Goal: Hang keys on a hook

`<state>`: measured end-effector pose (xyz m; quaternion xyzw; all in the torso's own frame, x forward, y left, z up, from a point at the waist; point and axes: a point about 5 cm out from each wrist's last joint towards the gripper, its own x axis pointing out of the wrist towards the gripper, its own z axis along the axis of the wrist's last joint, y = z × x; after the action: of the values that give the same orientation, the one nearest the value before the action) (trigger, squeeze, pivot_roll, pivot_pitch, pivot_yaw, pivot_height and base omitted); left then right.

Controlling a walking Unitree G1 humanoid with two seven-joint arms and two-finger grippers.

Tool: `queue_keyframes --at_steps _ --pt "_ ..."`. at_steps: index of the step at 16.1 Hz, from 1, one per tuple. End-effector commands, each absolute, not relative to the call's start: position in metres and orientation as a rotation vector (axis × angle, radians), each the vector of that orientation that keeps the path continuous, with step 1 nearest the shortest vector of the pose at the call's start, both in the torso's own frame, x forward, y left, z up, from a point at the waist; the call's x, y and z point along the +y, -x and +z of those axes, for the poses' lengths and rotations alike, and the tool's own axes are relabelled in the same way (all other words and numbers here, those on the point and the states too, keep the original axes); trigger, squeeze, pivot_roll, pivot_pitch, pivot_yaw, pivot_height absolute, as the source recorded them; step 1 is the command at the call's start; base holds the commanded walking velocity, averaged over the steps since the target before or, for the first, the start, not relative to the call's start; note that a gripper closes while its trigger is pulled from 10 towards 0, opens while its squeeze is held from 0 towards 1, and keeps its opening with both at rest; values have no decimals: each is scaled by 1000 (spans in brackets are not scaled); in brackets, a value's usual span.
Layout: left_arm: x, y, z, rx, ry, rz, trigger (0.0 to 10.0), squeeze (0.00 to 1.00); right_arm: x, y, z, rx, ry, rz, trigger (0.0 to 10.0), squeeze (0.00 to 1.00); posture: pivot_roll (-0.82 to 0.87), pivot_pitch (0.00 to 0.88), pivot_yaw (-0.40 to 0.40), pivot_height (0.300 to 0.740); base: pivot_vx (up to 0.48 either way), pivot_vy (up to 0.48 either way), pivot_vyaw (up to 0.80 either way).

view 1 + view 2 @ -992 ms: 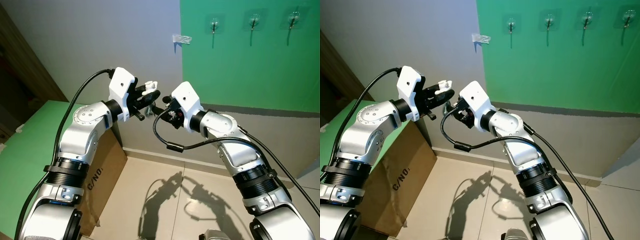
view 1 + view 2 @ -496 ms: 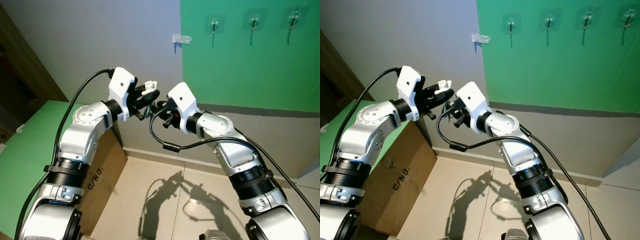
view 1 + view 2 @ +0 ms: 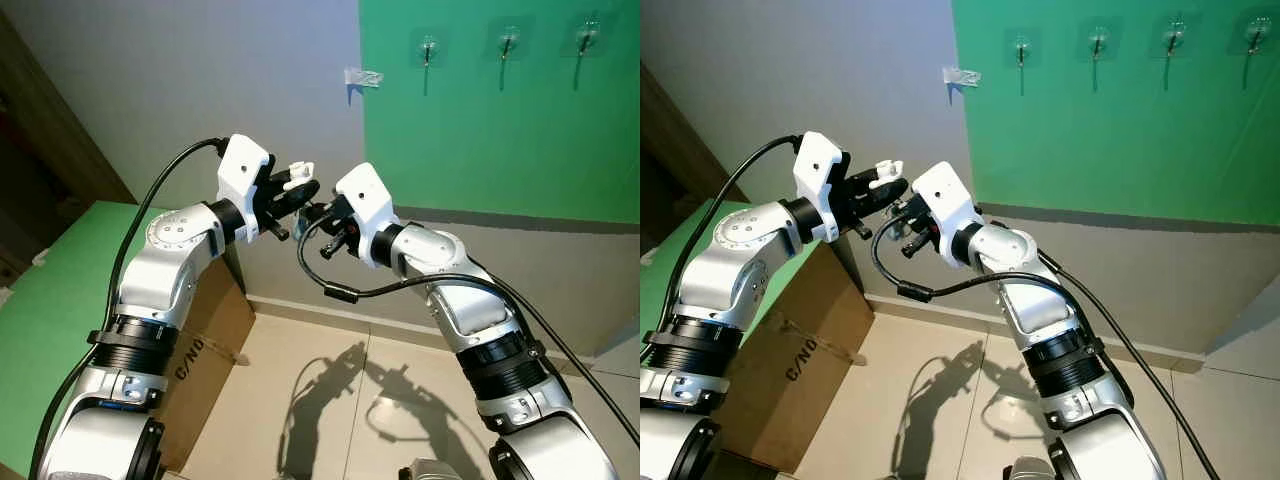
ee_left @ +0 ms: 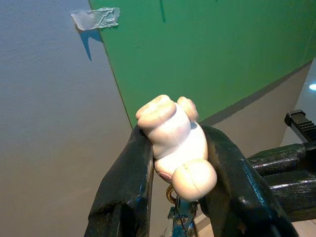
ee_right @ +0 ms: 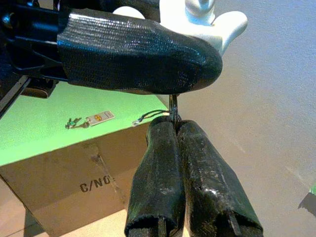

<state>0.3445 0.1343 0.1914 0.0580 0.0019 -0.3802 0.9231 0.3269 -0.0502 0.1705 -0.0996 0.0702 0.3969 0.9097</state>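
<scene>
up high, left gripper [image 4: 177,163] pinches the white keychain figure [image 4: 175,143]; right gripper [image 5: 174,129] clamps its ring [image 5: 173,106] below.

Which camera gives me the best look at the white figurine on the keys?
The left wrist view: the figurine sits large between the left claw fingers. The right wrist view catches its edge; the eye views show a small white speck.

Four wall hooks [image 3: 1022,48], two claws [image 3: 293,195] [image 3: 318,213], one cardboard box [image 3: 790,345].
</scene>
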Motion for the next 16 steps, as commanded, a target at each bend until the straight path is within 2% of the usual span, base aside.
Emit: queue_keyframes --at_steps 1,3,4,5,9,16 --pt "140 -346 197 -3 -134 -756 0 0 -48 -325 174 127 189 822 0 0 -273 12 183 740 0 0 0" --pt "140 -347 195 1 -166 -737 0 0 -49 -324 172 131 187 815 0 0 -273 7 178 740 0 0 0" --pt "141 -348 194 5 -183 -718 10000 82 -48 -324 171 132 188 815 0 0 -272 5 176 740 0 0 0" --pt "141 -348 193 4 -189 -718 10000 1000 -48 -323 169 134 193 818 0 0 -272 3 173 740 0 0 0" --pt "144 -348 192 3 -182 -702 10000 1000 -51 -322 165 142 207 823 0 0 -269 0 165 740 0 0 0" --pt "168 -356 200 -22 -182 -593 10000 1000 -59 -323 160 157 204 799 0 0 -268 0 158 740 0 0 0"
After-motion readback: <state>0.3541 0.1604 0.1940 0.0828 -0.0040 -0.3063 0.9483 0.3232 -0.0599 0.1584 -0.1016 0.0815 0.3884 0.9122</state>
